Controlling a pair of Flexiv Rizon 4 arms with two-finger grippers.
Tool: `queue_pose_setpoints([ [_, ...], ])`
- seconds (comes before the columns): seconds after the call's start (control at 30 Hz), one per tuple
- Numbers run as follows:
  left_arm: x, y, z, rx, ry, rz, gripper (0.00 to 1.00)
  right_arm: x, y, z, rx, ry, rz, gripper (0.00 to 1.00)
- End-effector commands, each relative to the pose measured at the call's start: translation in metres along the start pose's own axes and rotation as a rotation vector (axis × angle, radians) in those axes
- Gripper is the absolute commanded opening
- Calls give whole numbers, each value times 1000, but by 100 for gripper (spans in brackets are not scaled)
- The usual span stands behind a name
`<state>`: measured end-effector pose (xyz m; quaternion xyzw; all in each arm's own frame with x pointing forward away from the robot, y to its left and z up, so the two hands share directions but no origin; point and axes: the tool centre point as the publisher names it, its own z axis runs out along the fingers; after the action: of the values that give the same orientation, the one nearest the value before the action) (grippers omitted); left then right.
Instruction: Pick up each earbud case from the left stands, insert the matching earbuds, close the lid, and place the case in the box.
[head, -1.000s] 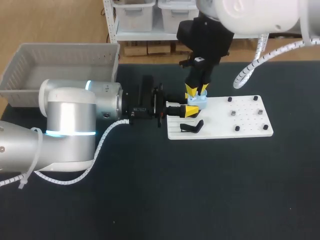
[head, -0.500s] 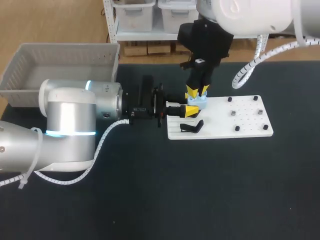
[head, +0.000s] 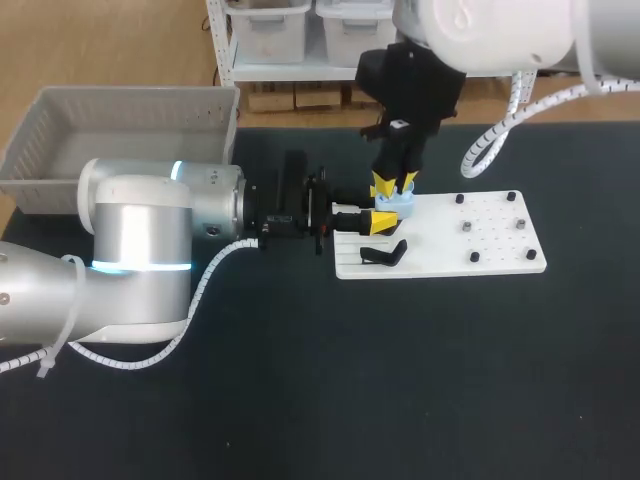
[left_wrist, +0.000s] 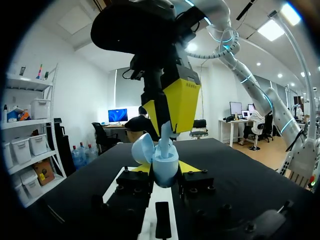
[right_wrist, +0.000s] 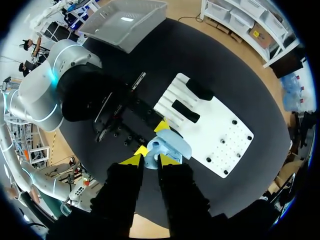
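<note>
1. The left pincer (left_wrist: 167, 170) is clamping the open pale blue plastic earbud case (left_wrist: 165, 164) over the far left corner of the white stand board (head: 500, 240).
2. The right pincer (head: 393, 186) is pinching a small pale blue earbud (left_wrist: 164, 139) directly above it.
3. A misaligned push is probably risking a jammed earbud or a case twisting loose.

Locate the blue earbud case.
Head view, centre: the earbud case sits in the left hand over the white board's left end, under the right hand's earbud.
</note>
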<state>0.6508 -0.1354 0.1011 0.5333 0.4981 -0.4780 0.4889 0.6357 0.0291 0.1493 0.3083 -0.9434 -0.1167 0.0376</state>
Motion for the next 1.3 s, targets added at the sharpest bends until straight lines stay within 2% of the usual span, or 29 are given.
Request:
queue_pose_setpoints([
  [0.03,0,-2,0,-6,-1,2,0,-2,-1,1,-5,5,0,0],
  [1.03,0,-2,0,-6,-1,2,0,-7,-2,10,27,38,-1,0],
  [1.17,0,-2,0,-6,-1,2,0,-5,-1,9,32,42,-4,48],
  [1.2,0,-2,0,-6,-1,2,0,-4,0,8,32,41,-4,79],
  [1.23,0,-2,0,-6,-1,2,0,-3,0,7,33,40,-5,96],
  [1.3,0,-2,0,-6,-1,2,0,0,3,2,36,37,-10,100],
])
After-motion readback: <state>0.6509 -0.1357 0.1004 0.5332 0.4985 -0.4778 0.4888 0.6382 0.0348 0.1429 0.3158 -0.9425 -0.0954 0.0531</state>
